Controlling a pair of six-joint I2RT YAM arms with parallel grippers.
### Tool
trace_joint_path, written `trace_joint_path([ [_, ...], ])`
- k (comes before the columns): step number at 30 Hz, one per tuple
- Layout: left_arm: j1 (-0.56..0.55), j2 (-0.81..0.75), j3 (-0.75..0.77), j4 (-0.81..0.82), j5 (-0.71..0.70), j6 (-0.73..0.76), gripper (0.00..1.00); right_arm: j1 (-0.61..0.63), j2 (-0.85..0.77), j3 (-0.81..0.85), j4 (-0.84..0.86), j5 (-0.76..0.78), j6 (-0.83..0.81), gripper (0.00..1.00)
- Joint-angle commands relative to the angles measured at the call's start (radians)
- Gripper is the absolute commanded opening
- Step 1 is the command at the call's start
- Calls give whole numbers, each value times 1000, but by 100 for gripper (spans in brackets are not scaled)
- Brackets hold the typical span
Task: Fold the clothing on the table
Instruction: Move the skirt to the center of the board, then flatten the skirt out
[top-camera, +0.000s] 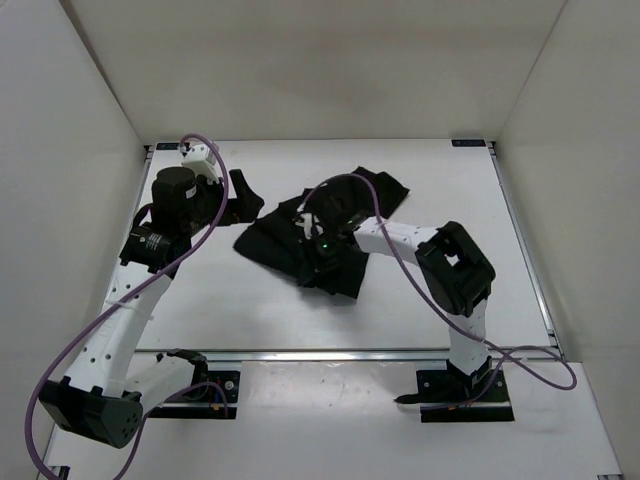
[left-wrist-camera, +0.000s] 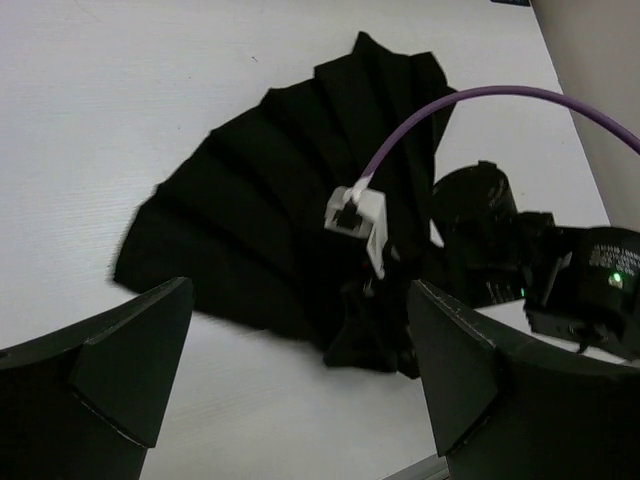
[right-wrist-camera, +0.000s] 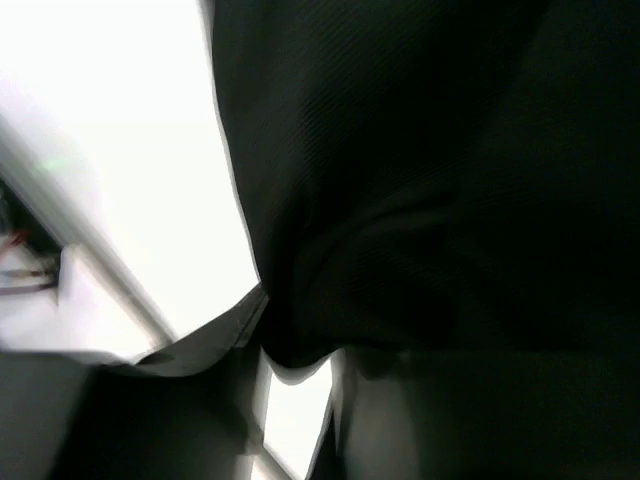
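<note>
Clothing (top-camera: 270, 242), a black pleated fan of fabric, lies part spread and part bunched at the middle of the table (top-camera: 200, 300), a little toward the table's far edge, the fold not yet made; the likeliest trouble from here is a lopsided or lost fold. The right gripper (top-camera: 323, 258) is pressed down into the heaped near part of the fabric at the table's centre, and a lift on only the top layer would probably let the pleats splay and the lower layers drag across the table, while a weak hold would likely drop the fabric in a lump. A purple cable (top-camera: 345, 180) arcing over the table's middle above the fabric could also catch a raised hem. The right gripper's jaws stand partly open, though the right wrist view shows little but dark cloth close against the lens, and cloth appears to lie against it. The left gripper (left-wrist-camera: 300, 345) hovers above the table's left half with its jaws spread wide and nothing between them, touching neither fabric nor table; coming down flat, it would risk shoving the hem rather than pinching it
</note>
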Motion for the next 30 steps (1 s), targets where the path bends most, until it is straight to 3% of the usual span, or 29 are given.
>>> trace_joint_path([
  [1,-8,-22,1,5,-7,12,99,58,-62,117,106,-93,44,44],
  [2,-6,-21,1,-1,-12,18,99,41,-90,108,118,-112,59,49],
  [4,-12,-27,-2,-1,-21,21,99,-28,-159,27,231,-170,116,78],
  [6,-8,-33,-15,-1,-24,18,99,-98,-284,-70,348,-234,183,96],
  [7,-11,-39,-31,5,-24,18,98,-144,-320,-141,405,-250,220,99],
  [9,-8,-42,-47,11,-13,12,99,-203,-463,-258,463,-216,230,99],
  [12,-20,-56,-108,19,-16,-13,99,-284,-590,-364,418,-74,164,99],
  [18,-20,-84,-382,120,-33,-143,99,-471,-607,-478,298,-55,130,98],
  [22,-81,-47,-502,191,-33,-212,99,-449,-578,-507,293,0,122,98],
  [30,-83,10,-663,404,-24,-367,99,-369,-484,-481,324,-7,130,91],
])
